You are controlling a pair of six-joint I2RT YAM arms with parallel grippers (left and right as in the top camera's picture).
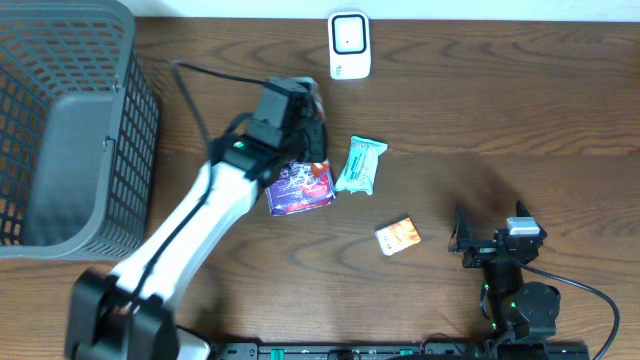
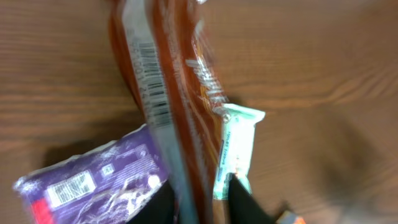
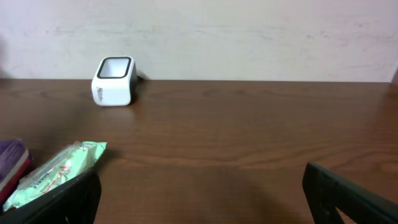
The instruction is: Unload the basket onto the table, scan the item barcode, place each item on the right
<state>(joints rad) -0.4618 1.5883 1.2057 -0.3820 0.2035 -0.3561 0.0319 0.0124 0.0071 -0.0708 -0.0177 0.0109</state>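
The left gripper hung over the table left of centre. A brown packet, barcode showing, ran between its narrowly parted jaws; whether they gripped it could not be told. Under it lay a purple packet, with a mint packet just right. The scanner stood far back. The right gripper waited near right, jaws wide and empty.

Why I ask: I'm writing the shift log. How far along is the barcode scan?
Done: an orange-brown wrapper looks lifted in the left claw, its barcode showing. In hand: it hangs above the purple packet, short of the white scanner; blur hides whether it is gripped. Left: presenting the barcode to the scanner. The right claw sits open, idle.
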